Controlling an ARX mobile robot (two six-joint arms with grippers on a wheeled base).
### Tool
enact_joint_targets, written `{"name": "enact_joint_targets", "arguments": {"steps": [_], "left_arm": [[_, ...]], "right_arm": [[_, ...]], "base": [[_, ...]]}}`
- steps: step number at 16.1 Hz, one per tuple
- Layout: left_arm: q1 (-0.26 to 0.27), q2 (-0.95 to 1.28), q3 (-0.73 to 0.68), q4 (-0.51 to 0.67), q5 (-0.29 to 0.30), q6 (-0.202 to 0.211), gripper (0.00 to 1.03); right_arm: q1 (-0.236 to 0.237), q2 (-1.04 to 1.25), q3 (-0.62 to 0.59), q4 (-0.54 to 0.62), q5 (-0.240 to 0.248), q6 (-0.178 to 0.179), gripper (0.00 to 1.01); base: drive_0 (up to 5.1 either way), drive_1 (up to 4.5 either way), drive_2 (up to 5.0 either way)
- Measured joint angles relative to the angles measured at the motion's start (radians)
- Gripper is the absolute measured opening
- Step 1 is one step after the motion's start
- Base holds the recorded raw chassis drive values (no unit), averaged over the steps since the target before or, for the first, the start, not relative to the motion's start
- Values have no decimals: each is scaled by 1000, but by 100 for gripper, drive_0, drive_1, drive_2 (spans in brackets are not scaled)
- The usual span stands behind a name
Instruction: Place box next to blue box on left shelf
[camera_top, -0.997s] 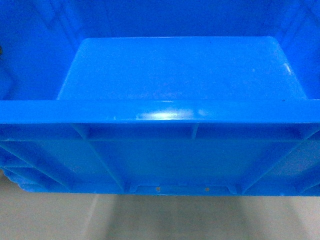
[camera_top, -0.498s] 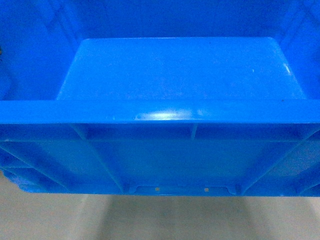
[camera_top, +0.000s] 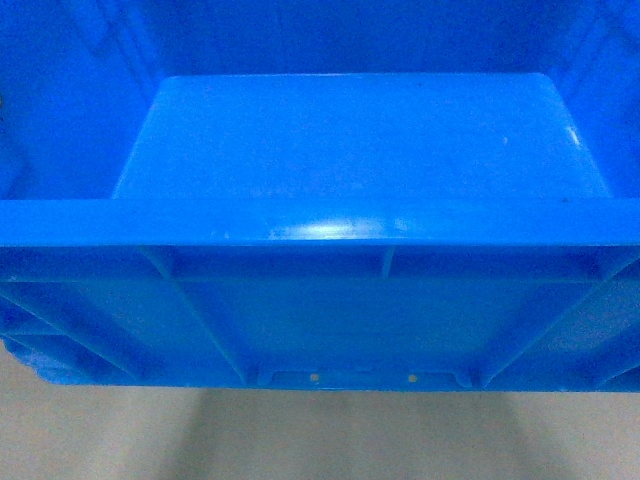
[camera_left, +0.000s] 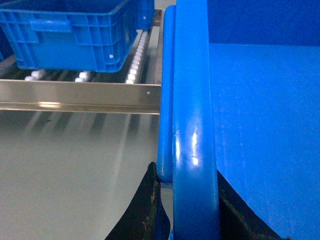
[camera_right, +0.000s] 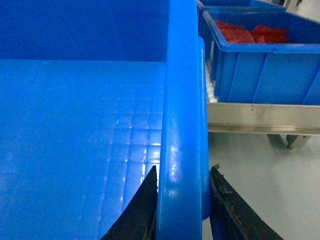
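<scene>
1. The box (camera_top: 350, 150) fills the head view, lifted above the pale floor, its long axis running left to right.
2. Left fingers (camera_left: 150, 210) clamp its left rim at the bottom of that wrist view; right fingers (camera_right: 227, 205) clamp the right rim likewise.
3. The left shelf (camera_left: 80, 95) lies ahead at upper left, the blue box (camera_left: 70, 35) on its rollers; open rollers sit beside it.

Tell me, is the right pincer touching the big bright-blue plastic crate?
Touching. The right wrist view shows the right pincer with its black fingers pressed against both sides of the big bright-blue plastic crate's thick rim.
</scene>
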Motion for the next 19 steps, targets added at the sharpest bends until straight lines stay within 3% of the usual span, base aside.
{"name": "enact_joint_targets", "arguments": {"steps": [17,19], "left_arm": [[0,0,-2,1,0,-1,17],[0,0,-2,2,0,-1,17]], "right_arm": [[0,0,-1,2,1,0,21],[0,0,-1,3,0,0,21]], "base": [[0,0,0],[2,406,-403]]}}
